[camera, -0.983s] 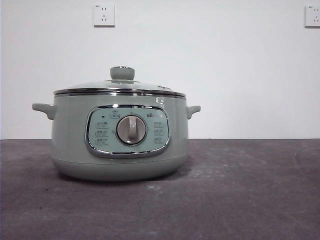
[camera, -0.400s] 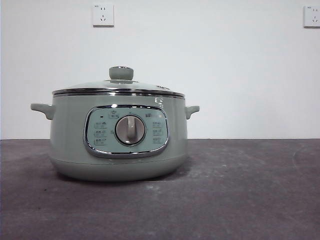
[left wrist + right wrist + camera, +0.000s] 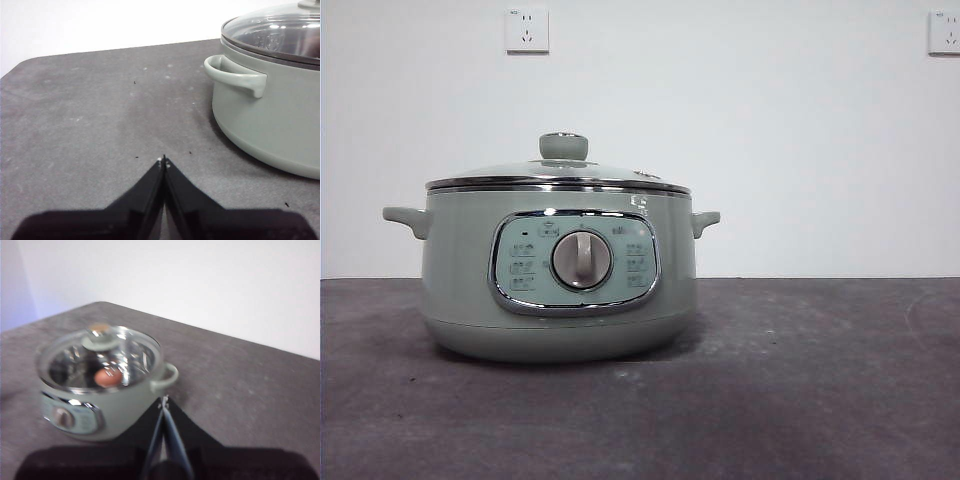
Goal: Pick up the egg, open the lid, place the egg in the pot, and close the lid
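Observation:
The pale green pot (image 3: 558,270) stands on the dark table, left of centre, with its dial panel facing the front view. The glass lid (image 3: 560,175) sits closed on it, its green knob (image 3: 563,146) on top. Seen from the right wrist, the reddish-brown egg (image 3: 106,378) lies inside the pot (image 3: 107,400), showing through the lid (image 3: 100,360). My right gripper (image 3: 163,401) hangs shut and empty above the table, off the pot's handle side. My left gripper (image 3: 163,161) is shut and empty, low over the table, apart from the pot's other handle (image 3: 235,75).
The dark grey table (image 3: 800,380) stretches to the right of the pot, and its rounded corner (image 3: 25,65) shows in the left wrist view. A white wall with two sockets (image 3: 527,30) stands behind.

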Tool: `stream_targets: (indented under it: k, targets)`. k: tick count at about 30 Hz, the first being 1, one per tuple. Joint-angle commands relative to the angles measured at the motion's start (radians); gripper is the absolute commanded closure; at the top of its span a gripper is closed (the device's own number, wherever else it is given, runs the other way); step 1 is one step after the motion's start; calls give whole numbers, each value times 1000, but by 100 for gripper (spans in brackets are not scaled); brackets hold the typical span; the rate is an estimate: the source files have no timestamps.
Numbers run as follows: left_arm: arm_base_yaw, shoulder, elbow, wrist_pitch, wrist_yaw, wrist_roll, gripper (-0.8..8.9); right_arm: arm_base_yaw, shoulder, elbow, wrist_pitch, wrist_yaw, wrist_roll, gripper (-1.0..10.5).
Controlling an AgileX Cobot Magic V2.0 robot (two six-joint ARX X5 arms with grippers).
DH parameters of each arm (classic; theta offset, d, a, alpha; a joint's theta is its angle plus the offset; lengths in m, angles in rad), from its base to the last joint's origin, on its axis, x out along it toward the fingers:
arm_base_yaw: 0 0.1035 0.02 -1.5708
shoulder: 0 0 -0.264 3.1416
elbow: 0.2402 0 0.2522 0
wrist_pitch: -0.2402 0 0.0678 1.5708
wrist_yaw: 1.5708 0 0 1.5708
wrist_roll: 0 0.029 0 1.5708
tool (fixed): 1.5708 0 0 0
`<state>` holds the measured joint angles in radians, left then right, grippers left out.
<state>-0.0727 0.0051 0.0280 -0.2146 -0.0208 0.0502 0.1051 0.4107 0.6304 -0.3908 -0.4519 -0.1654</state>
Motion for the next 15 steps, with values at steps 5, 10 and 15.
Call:
stream_targets:
  k: [5, 10, 15]
  targets:
    - [3, -3, -11, -5, -2, -10, 816, 0, -192, -319, 190, 197, 166, 946]
    - [3, -3, -11, -5, -2, -10, 816, 1, -299, -437, 202, 227, 172, 946]
    - [3, -3, -11, -5, -2, -10, 816, 1, -359, -517, 201, 291, 214, 946]
